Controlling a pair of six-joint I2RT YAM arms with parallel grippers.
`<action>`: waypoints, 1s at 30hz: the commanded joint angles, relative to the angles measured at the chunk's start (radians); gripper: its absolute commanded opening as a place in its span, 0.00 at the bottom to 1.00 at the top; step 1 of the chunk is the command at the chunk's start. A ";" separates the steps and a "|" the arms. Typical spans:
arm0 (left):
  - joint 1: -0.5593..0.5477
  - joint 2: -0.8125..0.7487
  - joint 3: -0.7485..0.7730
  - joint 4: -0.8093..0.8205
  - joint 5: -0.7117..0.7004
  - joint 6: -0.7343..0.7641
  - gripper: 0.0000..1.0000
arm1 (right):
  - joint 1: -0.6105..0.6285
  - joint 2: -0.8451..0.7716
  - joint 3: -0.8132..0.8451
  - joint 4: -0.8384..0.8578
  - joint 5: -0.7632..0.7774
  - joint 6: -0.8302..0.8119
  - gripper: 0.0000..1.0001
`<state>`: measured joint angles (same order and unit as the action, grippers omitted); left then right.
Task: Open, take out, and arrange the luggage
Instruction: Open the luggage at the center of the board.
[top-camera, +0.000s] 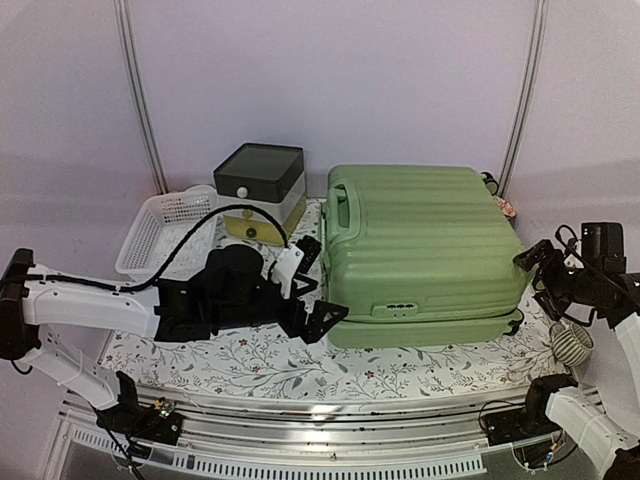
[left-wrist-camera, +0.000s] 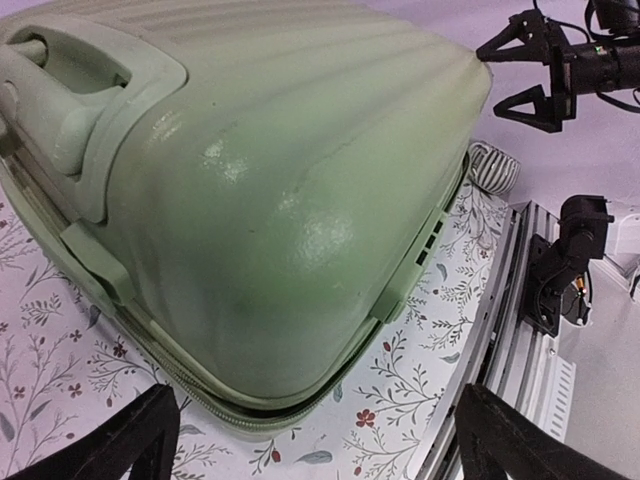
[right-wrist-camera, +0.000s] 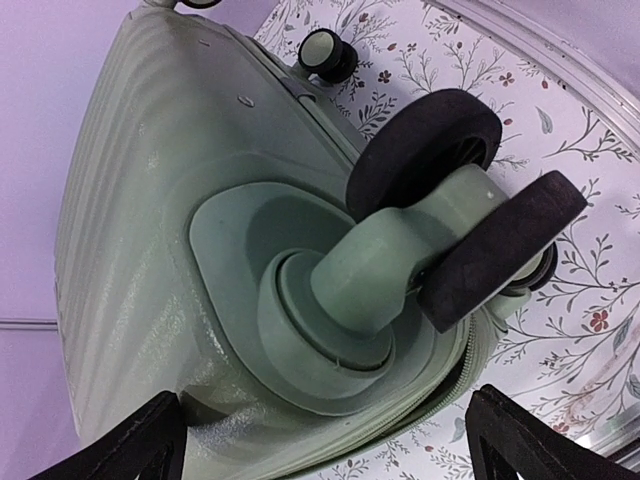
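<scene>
We look down on a table covered with a floral cloth (top-camera: 250, 362). The luggage (top-camera: 425, 245), a large light-green ribbed suitcase, lies flat on its broad side at the middle and right of the table, and its two shell halves are shut together. Its recessed handle (top-camera: 342, 208) faces left and its black caster wheels (right-wrist-camera: 430, 150) face right.

The left gripper (top-camera: 322, 280) sits at the suitcase's near-left corner with its jaws spread wide and nothing between them. From its wrist camera we see the rounded corner of the shell filling the space ahead of the two black fingers (left-wrist-camera: 115, 445). We cannot tell whether either finger touches the shell.

The right gripper (top-camera: 535, 278) hangs at the suitcase's right end, also spread wide and holding nothing. Its wrist camera looks straight at a double caster wheel on a green stalk.

Behind the left arm stand a white mesh basket (top-camera: 160, 225) and, just beside it, a small dark-lidded white-and-yellow drawer box (top-camera: 258, 190), which is close to the suitcase's far-left corner.
</scene>
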<state>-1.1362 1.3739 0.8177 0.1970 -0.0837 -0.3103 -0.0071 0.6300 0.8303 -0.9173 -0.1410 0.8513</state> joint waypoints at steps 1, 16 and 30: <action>-0.009 0.029 -0.010 0.035 -0.001 0.006 0.98 | 0.001 0.002 -0.032 0.069 -0.003 0.061 0.99; 0.007 0.101 0.012 0.074 -0.021 -0.012 0.98 | 0.001 -0.011 -0.092 0.242 -0.025 0.169 0.99; 0.041 0.166 0.076 0.131 -0.049 0.015 0.98 | 0.000 -0.013 -0.068 0.518 -0.221 0.089 0.97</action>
<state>-1.1130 1.5387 0.8486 0.2939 -0.1143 -0.3176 -0.0147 0.6338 0.7357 -0.6788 -0.2005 0.9619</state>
